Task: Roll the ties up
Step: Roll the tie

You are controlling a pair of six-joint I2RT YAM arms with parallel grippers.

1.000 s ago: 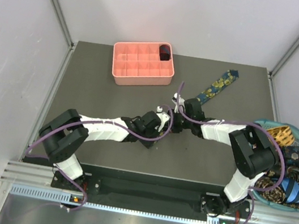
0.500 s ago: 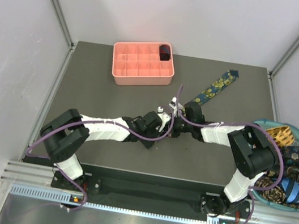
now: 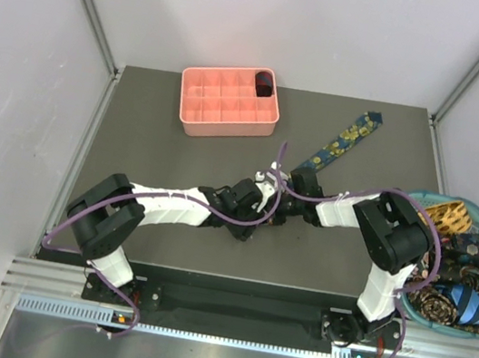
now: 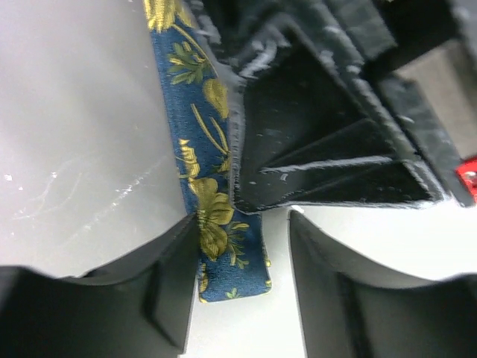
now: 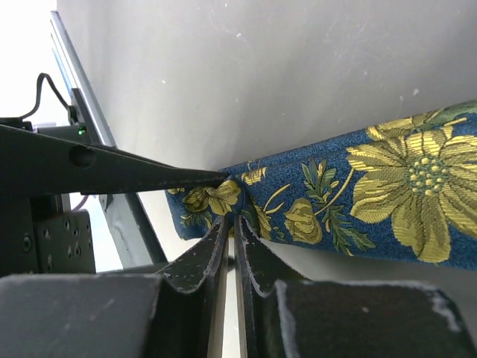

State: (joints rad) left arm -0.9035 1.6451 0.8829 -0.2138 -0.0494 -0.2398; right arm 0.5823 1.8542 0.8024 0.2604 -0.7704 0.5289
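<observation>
My right end effector (image 5: 231,222) has slid nearer, clenched on the tip of the navy floral tie (image 3: 346,137) lying on the far-right tabletop (image 3: 162,148), left end effector (image 4: 244,220) released astride it; likely limp, slippery, best pinched there.

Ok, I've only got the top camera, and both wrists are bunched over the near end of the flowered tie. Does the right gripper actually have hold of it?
Observer: Yes. In the right wrist view the right gripper is pinched shut on the tie, at its edge close to the narrow end.
Operator: And the left one?
Observer: The left gripper is open with the tip of the tie between its fingers. The finger on the left of that view touches the cloth; the other stands clear.
Operator: Any roll there?
Observer: No. Neither wrist view shows a coil at that end; the strip looks flat.
</observation>
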